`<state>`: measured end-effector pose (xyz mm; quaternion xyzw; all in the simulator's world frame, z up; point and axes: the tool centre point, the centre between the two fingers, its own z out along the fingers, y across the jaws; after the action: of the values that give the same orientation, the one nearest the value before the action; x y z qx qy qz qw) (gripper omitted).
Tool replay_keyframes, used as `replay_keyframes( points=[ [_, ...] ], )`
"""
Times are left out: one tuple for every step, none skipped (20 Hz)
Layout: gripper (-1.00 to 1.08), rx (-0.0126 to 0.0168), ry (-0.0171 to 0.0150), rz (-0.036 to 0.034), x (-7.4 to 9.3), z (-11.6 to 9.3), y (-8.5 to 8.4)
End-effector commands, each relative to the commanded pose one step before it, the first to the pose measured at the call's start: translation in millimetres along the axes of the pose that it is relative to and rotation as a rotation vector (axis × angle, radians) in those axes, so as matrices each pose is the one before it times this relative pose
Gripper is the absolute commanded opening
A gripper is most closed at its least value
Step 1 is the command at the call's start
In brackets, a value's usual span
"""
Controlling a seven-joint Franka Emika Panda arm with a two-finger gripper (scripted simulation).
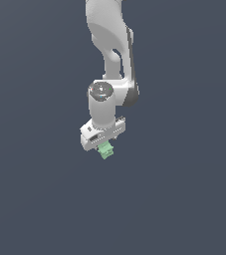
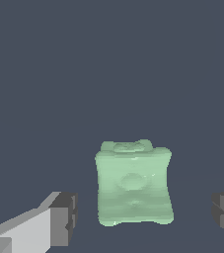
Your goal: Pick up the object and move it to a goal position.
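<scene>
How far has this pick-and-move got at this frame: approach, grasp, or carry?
Approach isn't done yet: the gripper sits above the green object and has still to come down around it. In hand is still the approach: in the wrist view the object lies between the two fingertips, with a clear gap on each side, so the jaws are open and nothing is gripped. Left: closing, lifting and moving to the goal, which no marker shows.
</scene>
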<state>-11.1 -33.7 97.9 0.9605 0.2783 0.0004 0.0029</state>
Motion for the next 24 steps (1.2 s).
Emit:
replay_keyframes(
  points=[
    [1.00, 0.00286, 0.00071, -0.02527, -1.44, 3.88, -0.10],
    [1.00, 0.00086, 0.00008, -0.00660, -0.46, 1.11, -0.02],
    [1.00, 0.00071, 0.00008, -0.00543, -0.37, 0.91, -0.04],
    [1.00, 0.00054, 0.00006, -0.00416, -0.31, 0.70, 0.00],
    [1.00, 0.00040, 0.00005, -0.00306, -0.19, 0.50, -0.04],
    [1.00, 0.00024, 0.00003, -0.00181, -0.12, 0.30, -0.01],
    [1.00, 0.00009, 0.00001, -0.00068, -0.01, 0.10, -0.04],
    [1.00, -0.00023, -0.00046, 0.00423, 0.00, -0.40, 0.10],
    [1.00, 0.00000, 0.00000, 0.00000, -0.02, 0.38, 0.01],
    [1.00, 0.00000, 0.00000, 0.00000, -0.06, 1.15, 0.03],
    [1.00, 0.00000, 0.00000, 0.00000, -0.10, 1.90, 0.04],
    [1.00, 0.00004, 0.00007, -0.00069, 0.10, 2.64, -0.27],
    [1.00, 0.00000, 0.00000, 0.00000, -0.20, 3.40, 0.06],
    [1.00, 0.00005, 0.00007, -0.00069, 0.00, 4.12, -0.25],
    [1.00, 0.00000, 0.00000, 0.00000, -0.30, 4.86, 0.07],
    [1.00, 0.00005, 0.00007, -0.00068, -0.10, 5.53, -0.24],
    [1.00, 0.00005, 0.00007, -0.00068, -0.12, 5.88, -0.23],
    [1.00, 0.00000, 0.00000, 0.00000, -0.30, 5.21, 0.10],
    [1.00, 0.00007, 0.00010, -0.00097, 0.15, 4.42, -0.33],
    [1.00, 0.00000, 0.00000, 0.00000, -0.10, 3.68, 0.15],
    [1.00, 0.00000, 0.00000, 0.00000, 0.01, 2.91, 0.19],
    [1.00, -0.00002, 0.00006, -0.00069, 0.37, 2.09, -0.10],
    [1.00, 0.00000, 0.00000, 0.00000, 0.20, 1.38, 0.23],
    [1.00, 0.00000, 0.00000, 0.00000, 0.21, 0.72, 0.20]
  ],
)
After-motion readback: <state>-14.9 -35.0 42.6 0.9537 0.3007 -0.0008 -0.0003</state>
